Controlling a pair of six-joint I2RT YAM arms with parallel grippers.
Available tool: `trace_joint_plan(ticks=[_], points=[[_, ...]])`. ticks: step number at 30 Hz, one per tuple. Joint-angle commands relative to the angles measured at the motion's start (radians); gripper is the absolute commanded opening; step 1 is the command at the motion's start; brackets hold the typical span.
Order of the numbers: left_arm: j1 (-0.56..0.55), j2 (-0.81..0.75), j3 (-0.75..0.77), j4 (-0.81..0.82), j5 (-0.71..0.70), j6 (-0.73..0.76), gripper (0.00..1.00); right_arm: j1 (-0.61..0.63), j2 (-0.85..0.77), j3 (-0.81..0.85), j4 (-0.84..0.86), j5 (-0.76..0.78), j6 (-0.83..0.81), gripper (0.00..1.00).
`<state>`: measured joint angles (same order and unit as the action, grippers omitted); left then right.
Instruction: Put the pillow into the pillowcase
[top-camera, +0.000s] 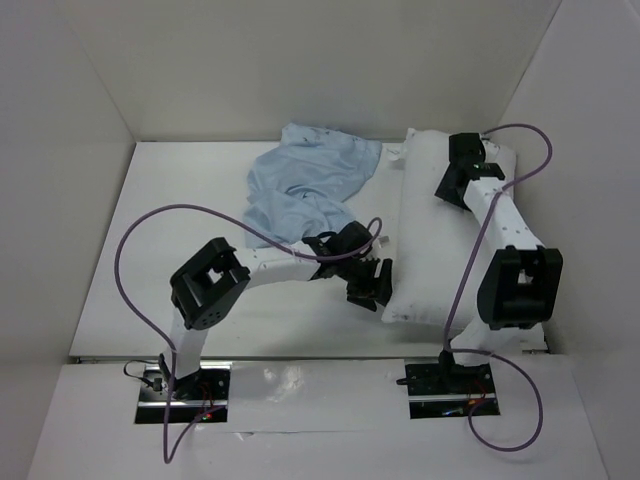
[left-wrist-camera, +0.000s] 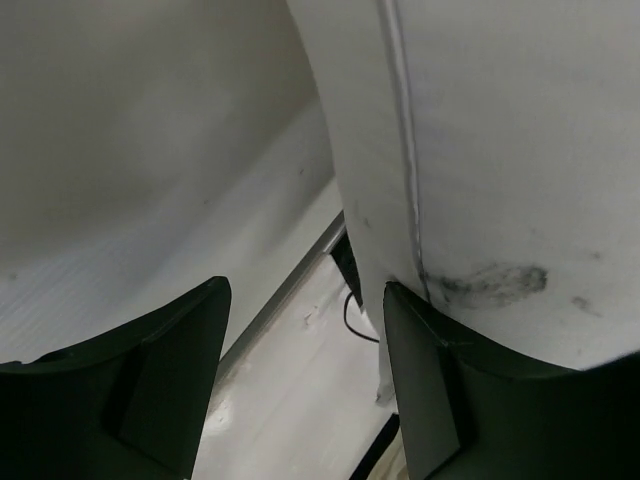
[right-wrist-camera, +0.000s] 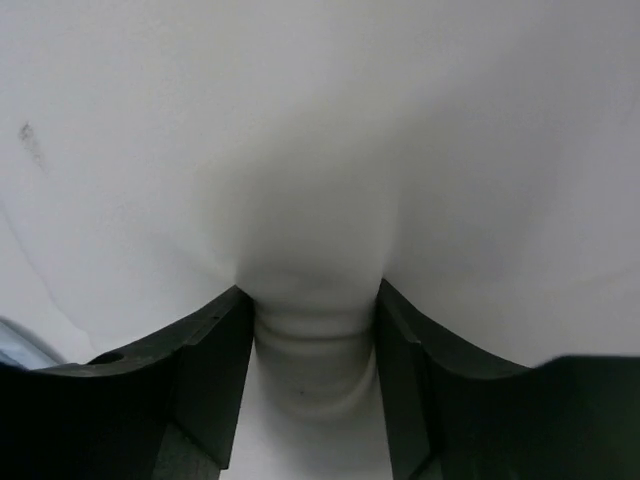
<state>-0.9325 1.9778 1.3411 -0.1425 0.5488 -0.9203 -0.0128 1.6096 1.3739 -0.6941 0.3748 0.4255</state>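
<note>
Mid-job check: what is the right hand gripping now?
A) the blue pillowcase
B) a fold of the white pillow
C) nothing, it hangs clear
B: the right wrist view shows a bunched fold of the pillow pinched between the fingers of the right hand.

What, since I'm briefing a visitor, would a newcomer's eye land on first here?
The plump white pillow lying along the right of the table, with the right gripper pinching a fold of its far end. Next, the crumpled pale-blue pillowcase at the far middle, and the left gripper open beside the pillow's near corner.
</note>
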Motion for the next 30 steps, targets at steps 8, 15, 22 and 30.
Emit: trace_joint_plan(ticks=[8,15,22,30], points=[[-0.054,0.176,0.366,-0.129,0.031,0.098,0.76,0.080,0.055,0.151,0.151,-0.019,-0.105,0.94],[0.046,-0.067,0.185,-0.372,-0.278,0.193,0.78,0.218,-0.177,0.021,0.281,-0.202,-0.093,0.98],[0.250,-0.164,0.109,-0.558,-0.602,0.164,0.79,0.408,-0.113,0.004,0.254,-0.304,-0.116,0.96],[0.530,-0.309,-0.092,-0.514,-0.721,0.129,0.92,0.579,0.085,0.043,0.186,-0.283,-0.162,0.99]])
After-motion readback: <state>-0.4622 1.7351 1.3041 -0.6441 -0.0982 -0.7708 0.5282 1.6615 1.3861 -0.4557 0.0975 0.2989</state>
